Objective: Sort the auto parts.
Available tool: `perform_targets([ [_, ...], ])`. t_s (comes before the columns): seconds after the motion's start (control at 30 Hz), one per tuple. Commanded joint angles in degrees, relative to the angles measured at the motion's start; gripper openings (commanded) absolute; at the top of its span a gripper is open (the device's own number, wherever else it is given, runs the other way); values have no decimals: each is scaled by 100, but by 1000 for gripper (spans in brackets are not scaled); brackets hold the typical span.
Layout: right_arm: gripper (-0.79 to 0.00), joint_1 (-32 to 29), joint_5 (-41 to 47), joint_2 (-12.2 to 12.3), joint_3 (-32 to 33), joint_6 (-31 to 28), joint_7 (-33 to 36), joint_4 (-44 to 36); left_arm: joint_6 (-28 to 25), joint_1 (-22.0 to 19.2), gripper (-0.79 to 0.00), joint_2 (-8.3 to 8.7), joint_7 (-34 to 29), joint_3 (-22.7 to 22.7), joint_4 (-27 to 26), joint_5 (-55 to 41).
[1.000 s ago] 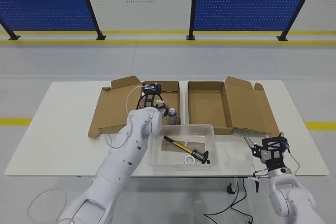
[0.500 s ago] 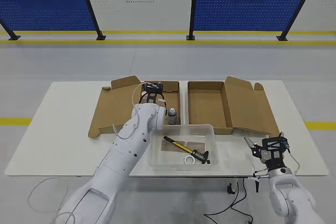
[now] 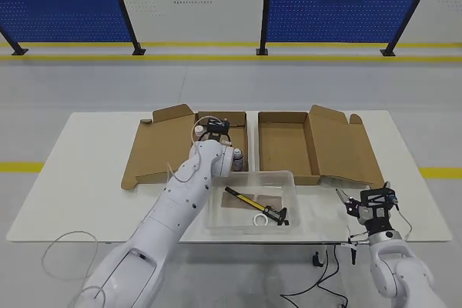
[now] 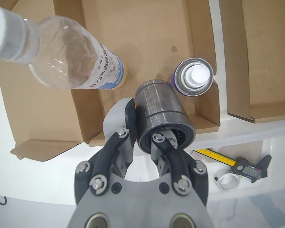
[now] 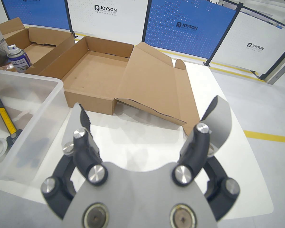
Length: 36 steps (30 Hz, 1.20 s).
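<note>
The left gripper (image 4: 144, 124) holds the steel linear bearing (image 4: 160, 105) above the left cardboard box (image 4: 142, 24); its jaws are clamped on the bearing's wall, one finger inside the bore and the other pressed against the outside. The step in hand looks like setting the bearing down in this box; it hangs between the clear plastic bottle (image 4: 73, 65) on the left and the spray can (image 4: 194, 75) on the right, both standing upright on the box floor.

To do it well, lower the bearing straight onto the bare cardboard between the two, so that neither is knocked over; the can is the closer neighbour and stands by the box's right wall. Because the grip is on one wall only, the heavy bearing could swing or slip, so the descent should be slow and the release made only once its end is resting flat; then the inner finger should lift straight out of the bore, or it may drag the bearing over, and a cylinder on its side would roll.

The digital caliper (image 4: 247, 167) and a metal ring (image 4: 228, 182) lie in the clear plastic bin (image 5: 38, 110) at the near edge of the desk (image 3: 85, 177); the right cardboard box (image 5: 97, 69) is empty; the right gripper (image 5: 148, 109) hangs over the desk's near right part, jaws wide apart and holding nothing.
</note>
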Motion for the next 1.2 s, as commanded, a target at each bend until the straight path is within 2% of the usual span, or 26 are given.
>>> perform_targets([
  [0.0, 0, 0, 0, 0, 0, 0, 0, 0, -16, -56, -785, -30, 33, 31, 152, -33],
  [0.67, 0, 0, 0, 0, 0, 0, 0, 0, -168, -531, -785, -322, 287, 272, 1304, -326],
  [0.73, 0, 0, 0, 0, 0, 0, 0, 0, -198, -570, -742, -352, 297, 302, 1381, -342],
  [0.8, 0, 0, 0, 0, 0, 0, 0, 0, -195, -600, -659, -380, 334, 317, 1459, -369],
  [0.97, 0, 0, 0, 0, 0, 0, 0, 0, -215, -681, -610, -436, 419, 350, 1649, -392],
  [1.13, 0, 0, 0, 0, 0, 0, 0, 0, -214, -735, -603, -482, 534, 367, 1771, -401],
  [1.17, 0, 0, 0, 0, 0, 0, 0, 0, -210, -746, -579, -491, 557, 366, 1772, -407],
])
